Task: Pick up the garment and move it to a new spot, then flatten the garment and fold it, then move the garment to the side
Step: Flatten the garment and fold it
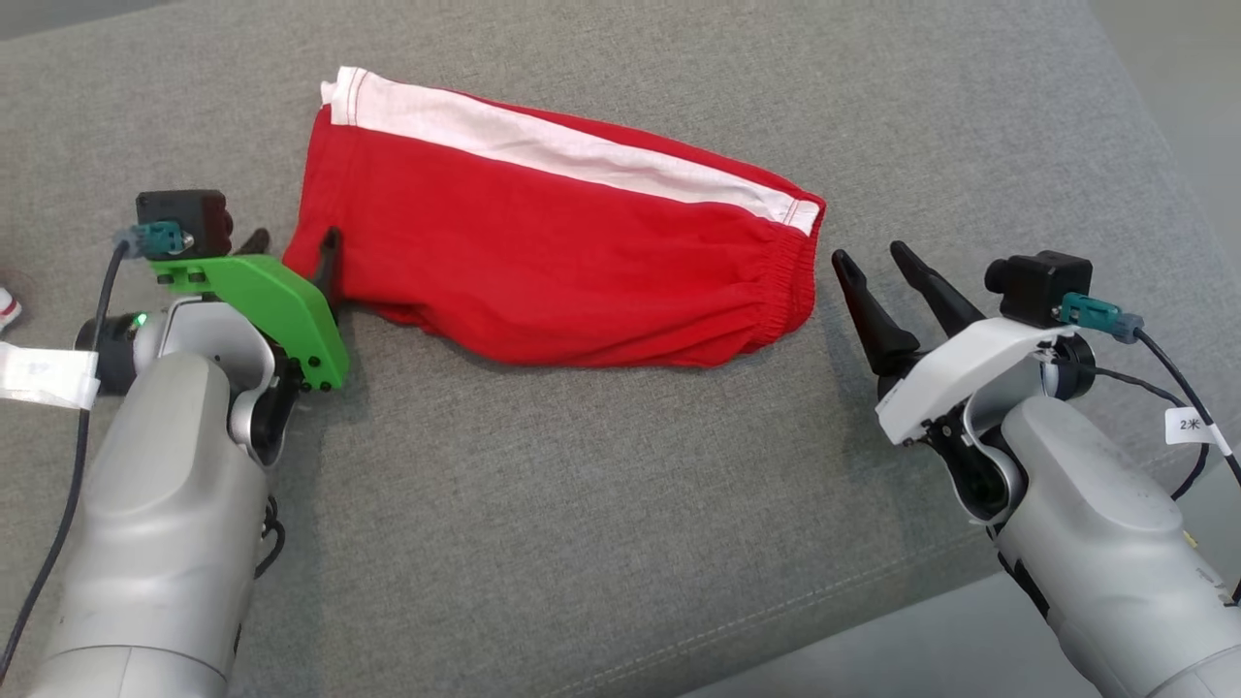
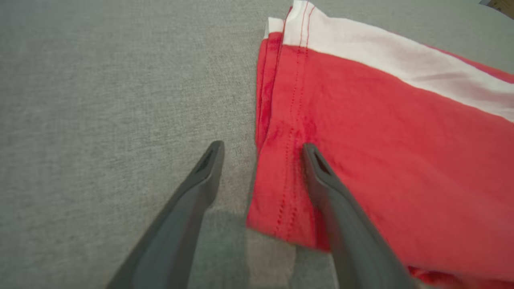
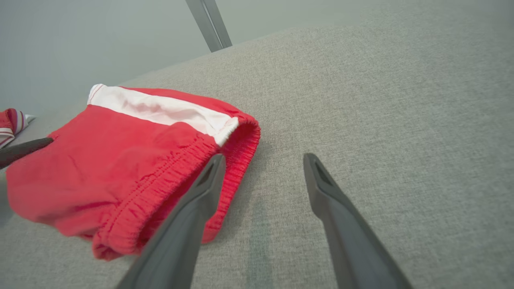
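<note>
Grey woven cushion (image 1: 582,504) lies nearest, w/ both pale forearms coming in from the bottom corners of head view. L arm carries a green bracket (image 1: 262,310) & a small black cam (image 1: 182,218). R arm has a white bracket (image 1: 960,373) & a cable w/ a paper tag (image 1: 1188,425).

L gripper (image 1: 294,242) is spread wide, nothing held. In L wrist view this gripper (image 2: 263,146) straddles the hem edge of the shorts (image 2: 381,132): one finger over bare cushion (image 2: 100,100), the other over red cloth by the stitched hem. Can't tell if that finger touches the cloth.

R gripper (image 1: 873,254) is also spread wide & holds nothing, tips just beside the waistband end, w/ a thin strip of cushion btwn them in head view. In R wrist view this gripper (image 3: 264,157) has one finger crossing in front of the elastic band, the other over plain cushion (image 3: 381,120).

Shorts (image 1: 562,262) lie flat btwn the two grippers, mid-cushion, folded lengthwise. They are red w/ a white stripe along the far edge. Leg hem is at robot's L, gathered waistband at R. Cloth (image 3: 100,160) is mostly smooth, w/ slight wrinkles near the band.

Farther off at the L edge, a small red & white striped item (image 3: 12,124) sits apart from the shorts. Past the cushion's far edge a grey bar (image 3: 209,24) slants up.
</note>
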`<state>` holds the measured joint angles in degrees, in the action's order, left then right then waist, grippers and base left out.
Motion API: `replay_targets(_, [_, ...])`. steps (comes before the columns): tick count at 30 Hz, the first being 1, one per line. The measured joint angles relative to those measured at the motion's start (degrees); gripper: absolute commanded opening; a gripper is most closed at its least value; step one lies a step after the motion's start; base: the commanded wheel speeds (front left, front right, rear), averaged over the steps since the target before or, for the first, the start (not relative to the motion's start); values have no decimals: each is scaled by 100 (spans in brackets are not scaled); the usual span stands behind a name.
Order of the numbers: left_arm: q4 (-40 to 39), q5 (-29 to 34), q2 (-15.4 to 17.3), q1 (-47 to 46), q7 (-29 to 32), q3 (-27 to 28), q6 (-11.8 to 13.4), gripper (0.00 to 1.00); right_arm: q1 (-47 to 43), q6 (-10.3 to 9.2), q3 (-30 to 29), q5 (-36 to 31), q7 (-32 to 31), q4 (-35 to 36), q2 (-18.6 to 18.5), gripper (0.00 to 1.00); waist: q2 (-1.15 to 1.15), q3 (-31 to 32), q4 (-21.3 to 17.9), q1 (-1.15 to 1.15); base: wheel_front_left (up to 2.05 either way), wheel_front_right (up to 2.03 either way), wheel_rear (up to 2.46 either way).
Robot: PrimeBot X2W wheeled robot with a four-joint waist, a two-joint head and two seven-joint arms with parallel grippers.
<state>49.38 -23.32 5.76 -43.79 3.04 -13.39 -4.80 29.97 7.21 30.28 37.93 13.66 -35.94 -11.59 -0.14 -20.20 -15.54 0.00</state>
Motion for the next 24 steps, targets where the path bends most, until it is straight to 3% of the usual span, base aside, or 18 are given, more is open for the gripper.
replay_targets(7, [197, -145, -170, 52, 276, -69, -90, 100, -3, 0, -4, 12, 20, 25, -23, 100, 0, 109, -10, 0, 0, 0, 0])
replay_targets(8, [207, -172, -169, 52, 281, -69, -100, 92, -3, 0, -4, 12, 22, 27, -24, 100, 0, 119, -16, 0, 0, 0, 0])
replay_targets(9, [218, -182, -169, 52, 282, -68, -100, 51, -3, 0, -3, 13, 25, 32, -24, 100, 0, 128, -21, 0, 0, 0, 0])
replay_targets(10, [226, -190, -169, 52, 297, -58, -100, 51, -3, 0, -3, 13, 26, 37, -24, 100, 0, 136, -27, 0, 0, 0, 0])
replay_targets(11, [234, -201, -169, 52, 297, -46, -100, 40, -3, 0, -3, 14, 26, 41, -25, 100, 0, 145, -32, 0, 0, 0, 0])
replay_targets(12, [240, -222, -169, 52, 293, -26, -100, 11, -4, 0, -3, 21, 26, 44, -26, 100, 0, 152, -37, 0, 0, 0, 0])
replay_targets(13, [245, -246, -170, 52, 285, -9, -100, 0, -4, 0, -3, 22, 27, 46, -30, 100, 0, 160, -41, 0, 0, 0, 0])
replay_targets(24, [267, -466, -316, 310, -116, -32, -174, 0, -291, 0, -210, 49, 67, 48, -215, 100, 0, 339, 190, 0, 0, 0, 0])
